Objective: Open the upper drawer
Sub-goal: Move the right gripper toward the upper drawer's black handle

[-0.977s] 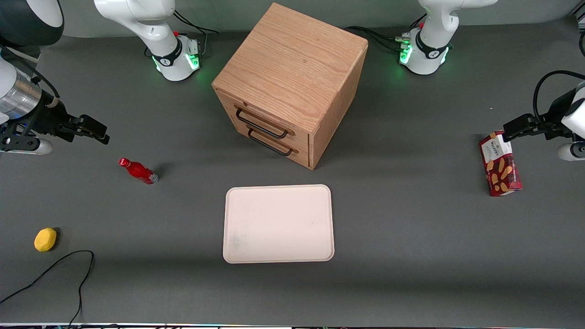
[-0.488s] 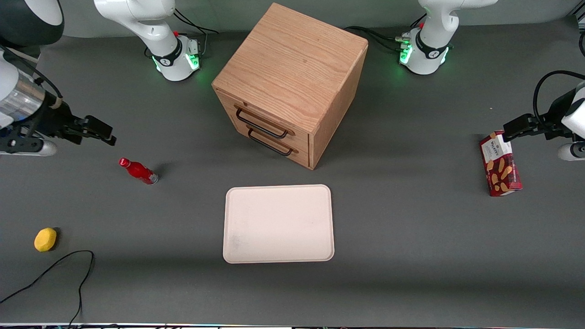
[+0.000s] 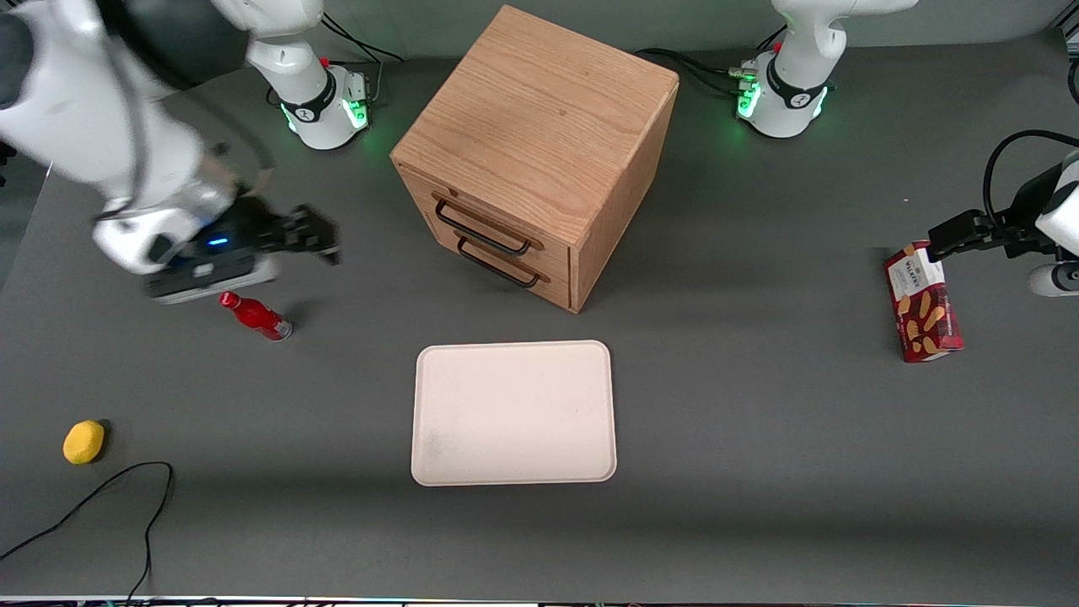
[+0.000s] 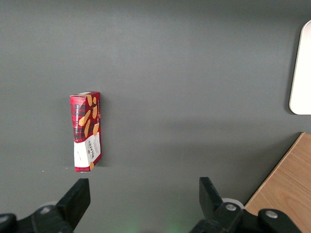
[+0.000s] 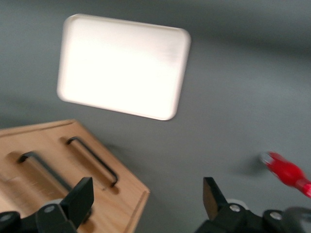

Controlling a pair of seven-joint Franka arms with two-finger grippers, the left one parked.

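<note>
Approach stage: the gripper (image 3: 324,240), fingers spread wide and empty, hangs above the counter (image 3: 759,438) near the red bottle (image 3: 255,316). Best practice: centre on the upper drawer (image 3: 480,221) handle (image 3: 482,226), avoiding the lower one.

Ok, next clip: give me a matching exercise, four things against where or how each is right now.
Things:
1. upper drawer
2. pincer
3. bottle
4. tray

States:
A. standing on the table near the working arm
B. shut, handle untouched
C. bare, nearer the front camera than the cabinet
D. open, in the air between bottle and cabinet

Pairs: 1-B, 2-D, 3-A, 4-C
</note>
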